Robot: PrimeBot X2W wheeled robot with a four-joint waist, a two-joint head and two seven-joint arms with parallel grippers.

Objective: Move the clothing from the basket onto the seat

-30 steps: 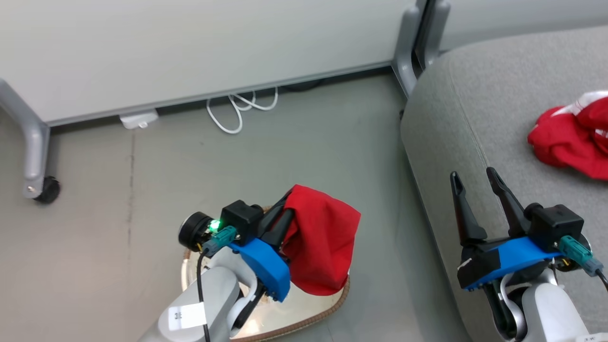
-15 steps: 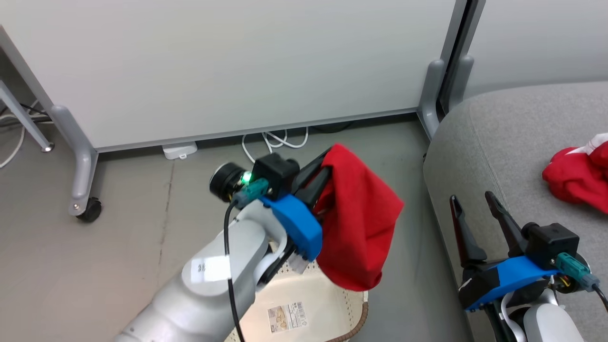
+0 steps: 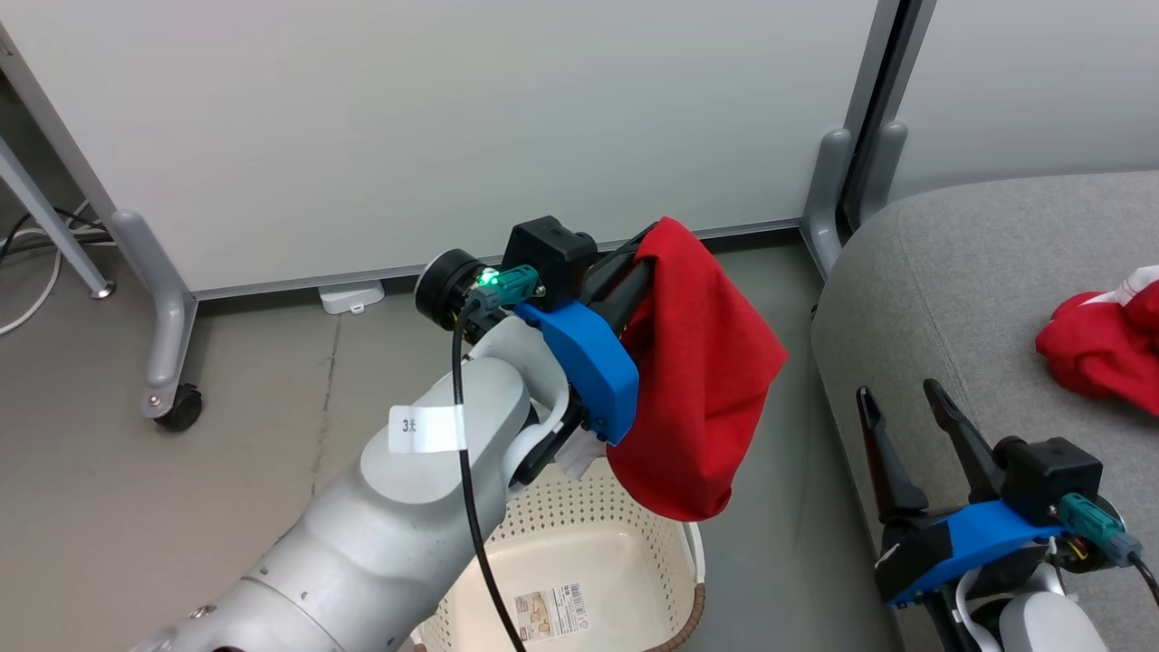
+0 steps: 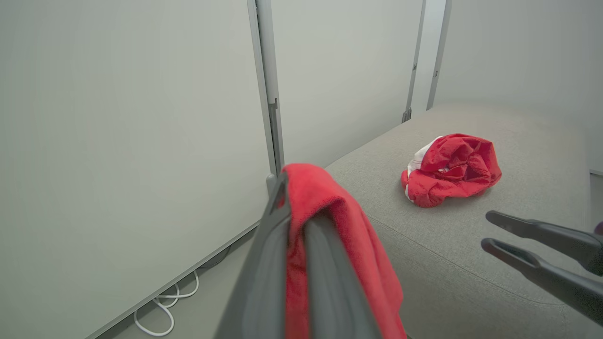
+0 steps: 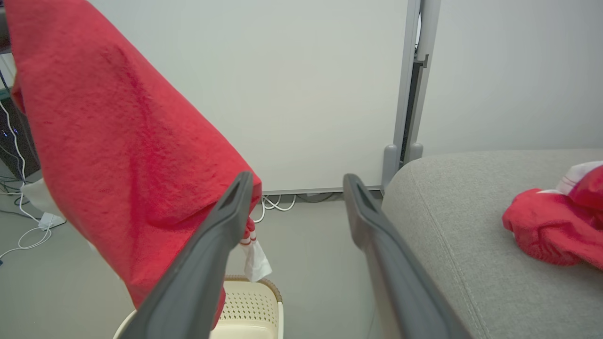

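Observation:
My left gripper (image 3: 645,246) is shut on a red garment (image 3: 697,380), which hangs from its fingers above the cream basket (image 3: 589,507). In the left wrist view the red garment (image 4: 348,235) drapes over my left gripper (image 4: 299,202). A second red garment with white panels (image 3: 1096,349) lies crumpled on the grey seat (image 3: 951,290). My right gripper (image 3: 896,394) stands open and empty at the seat's left edge. The right wrist view has the hanging garment (image 5: 118,141) left of my right gripper (image 5: 297,181), with the basket (image 5: 254,301) below it.
Pale wheeled partition panels (image 3: 407,118) stand behind, with a caster (image 3: 181,407) at the left and a grey leg (image 3: 828,181) beside the seat. White cable (image 5: 273,205) and a small white box (image 3: 349,297) lie on the floor under the panel.
My left gripper has lifted the red garment up and away from the basket, a little toward the seat. The head camera has shifted, showing more of the panels. The right gripper holds still.

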